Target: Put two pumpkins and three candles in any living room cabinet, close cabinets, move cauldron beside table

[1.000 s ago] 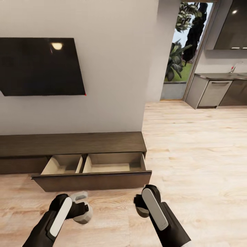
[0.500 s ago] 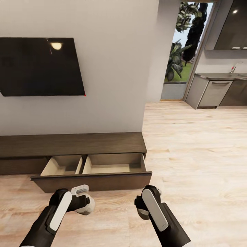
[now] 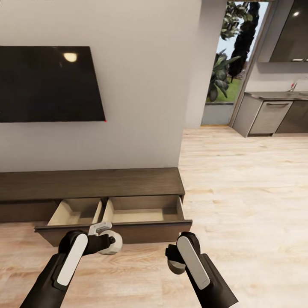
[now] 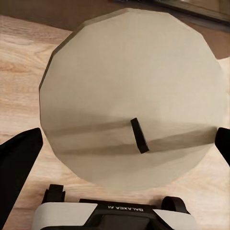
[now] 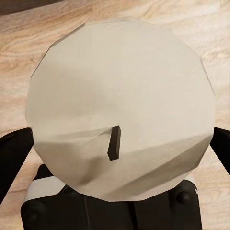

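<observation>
Pale wood floor (image 3: 239,205) runs from the kitchen doorway up to the cabinet (image 3: 90,183), which sits against the wall under the dark TV (image 3: 47,83) with one drawer (image 3: 115,211) pulled open, its beige compartments showing nothing inside.

On my left, the left gripper (image 3: 107,239) hangs just in front of the drawer front, and I judge the risk here is clipping that dark panel: if I push forward without lifting, the left candle (image 4: 132,96) could strike the front edge and slip or nudge the drawer shut. In the left wrist view the candle's flat top and dark wick lie squarely between the two black fingers, which close against its sides, so the jaws are gripping it.

On my right, the right gripper (image 3: 174,261) sits lower and farther back over bare floor. The right candle (image 5: 120,105) likewise fills the gap between its fingers, clamped on both sides. My worry there is reach: stretching over the drawer front from this stance could drag the candle against the rim.
</observation>
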Available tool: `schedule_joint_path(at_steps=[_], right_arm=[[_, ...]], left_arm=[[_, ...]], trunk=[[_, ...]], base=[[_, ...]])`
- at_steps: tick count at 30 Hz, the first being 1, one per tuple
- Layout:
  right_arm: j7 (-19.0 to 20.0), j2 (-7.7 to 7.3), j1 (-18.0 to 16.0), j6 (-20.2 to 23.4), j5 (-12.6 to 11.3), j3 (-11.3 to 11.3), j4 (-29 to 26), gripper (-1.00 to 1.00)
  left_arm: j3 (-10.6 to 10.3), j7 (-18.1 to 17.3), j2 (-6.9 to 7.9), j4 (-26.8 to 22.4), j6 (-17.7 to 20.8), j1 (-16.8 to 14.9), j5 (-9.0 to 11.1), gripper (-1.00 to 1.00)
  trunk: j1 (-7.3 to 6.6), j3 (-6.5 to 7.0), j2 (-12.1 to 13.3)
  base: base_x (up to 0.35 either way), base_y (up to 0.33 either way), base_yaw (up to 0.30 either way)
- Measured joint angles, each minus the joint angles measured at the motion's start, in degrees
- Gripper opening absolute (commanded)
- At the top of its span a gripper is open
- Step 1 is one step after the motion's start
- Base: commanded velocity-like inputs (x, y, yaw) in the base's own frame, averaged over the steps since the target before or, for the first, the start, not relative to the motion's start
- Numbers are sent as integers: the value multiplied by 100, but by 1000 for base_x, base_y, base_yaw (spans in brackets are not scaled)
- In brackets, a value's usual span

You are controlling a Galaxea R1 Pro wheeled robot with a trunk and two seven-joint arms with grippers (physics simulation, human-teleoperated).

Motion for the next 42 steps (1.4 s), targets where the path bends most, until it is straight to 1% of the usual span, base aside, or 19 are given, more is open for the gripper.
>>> schedule_joint_path(at_steps=[9,12,17,21,24,26,30,35,39,42], right_arm=[[16,0,-3,5,-4,3,9,-100],[16,0,-3,-2,-9,4,10,-100],[16,0,-3,-10,-4,11,10,-100],[9,0,-3,-8,-3,13,-22,-100],[-8,0,-3,-12,0,18,-62,-100],[-13,0,-3,-14,-1,48,-112,-100],[-12,0,-4,-31,-9,213,-508,-100],[-9,0,-3,-23,-7,250,-623,-100],[-8,0,-2,-24,-7,258,-637,-100],[-3,0,-3,-22,-9,259,-640,-100]], left_arm=[[-1,1,10,-30,1,5,-9,-100],[-2,2,16,-30,1,8,-18,-100],[-29,0,11,-50,1,12,-15,-100],[-49,0,10,-387,-3,30,1,-100],[-68,0,-2,-487,0,37,-7,-100],[-77,0,-6,-509,1,38,-16,-100],[-77,1,-4,-575,1,39,-20,-100],[-70,1,-14,-591,1,39,-22,-100],[-67,1,-3,-593,1,39,-24,-100],[-68,1,-2,-593,1,39,-23,-100]], trunk=[[0,0,0],[0,0,0],[0,0,0],[0,0,0],[0,0,0],[0,0,0],[0,0,0],[0,0,0],[-87,71,159],[-88,72,160]], base=[[4,4,253],[158,73,144],[114,26,31],[16,4,4],[3,1,1],[1,0,0],[0,0,0],[0,0,0],[0,0,0],[0,0,0]])
